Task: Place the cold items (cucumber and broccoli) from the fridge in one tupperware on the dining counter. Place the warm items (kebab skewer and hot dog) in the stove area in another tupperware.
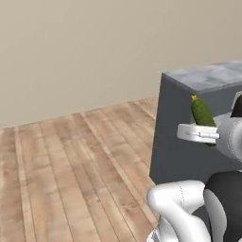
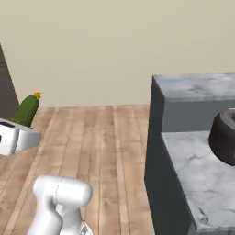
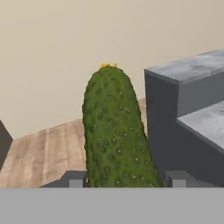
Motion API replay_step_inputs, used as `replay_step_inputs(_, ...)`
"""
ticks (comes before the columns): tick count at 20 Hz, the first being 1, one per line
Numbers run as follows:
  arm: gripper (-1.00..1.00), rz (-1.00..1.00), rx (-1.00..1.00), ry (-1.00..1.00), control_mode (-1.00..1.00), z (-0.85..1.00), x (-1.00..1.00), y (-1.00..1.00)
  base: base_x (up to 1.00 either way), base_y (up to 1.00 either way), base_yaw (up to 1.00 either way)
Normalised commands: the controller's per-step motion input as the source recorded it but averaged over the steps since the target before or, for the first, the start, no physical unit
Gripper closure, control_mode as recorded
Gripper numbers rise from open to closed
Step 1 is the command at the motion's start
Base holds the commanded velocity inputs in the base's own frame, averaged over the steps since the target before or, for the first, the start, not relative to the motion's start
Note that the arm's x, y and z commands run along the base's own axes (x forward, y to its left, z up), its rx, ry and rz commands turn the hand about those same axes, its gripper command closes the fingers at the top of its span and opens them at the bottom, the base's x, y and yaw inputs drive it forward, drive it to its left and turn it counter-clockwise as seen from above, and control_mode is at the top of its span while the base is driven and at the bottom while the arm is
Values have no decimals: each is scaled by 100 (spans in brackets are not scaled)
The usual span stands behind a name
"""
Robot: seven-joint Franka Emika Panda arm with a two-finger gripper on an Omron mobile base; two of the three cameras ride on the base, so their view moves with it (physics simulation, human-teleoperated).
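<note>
My gripper (image 3: 124,180) is shut on the cucumber (image 3: 116,131), a bumpy dark green one with a small yellow flower tip, which stands upright between the two fingertips. From the left base view the cucumber (image 1: 202,112) rises out of the white hand (image 1: 198,133) in front of the grey counter's side. In the right base view the cucumber (image 2: 27,110) and the hand (image 2: 18,136) sit at the far left, above the wooden floor.
A grey stone-topped counter (image 2: 197,87) with a lower step (image 2: 202,170) stands to the right, and a dark round vessel (image 2: 225,137) rests on the step. Wooden floor (image 1: 71,160) and a plain beige wall lie ahead and to the left.
</note>
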Motion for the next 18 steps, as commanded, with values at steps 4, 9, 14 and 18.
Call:
replay_step_inputs(4,100,0,0,0,100,0,0,0,99,100,-69)
replay_step_inputs(9,100,0,0,0,100,0,0,0,100,100,-69)
replay_step_inputs(14,100,0,0,0,100,0,0,0,100,100,-68)
replay_step_inputs(18,100,0,0,0,100,0,0,0,100,100,-63)
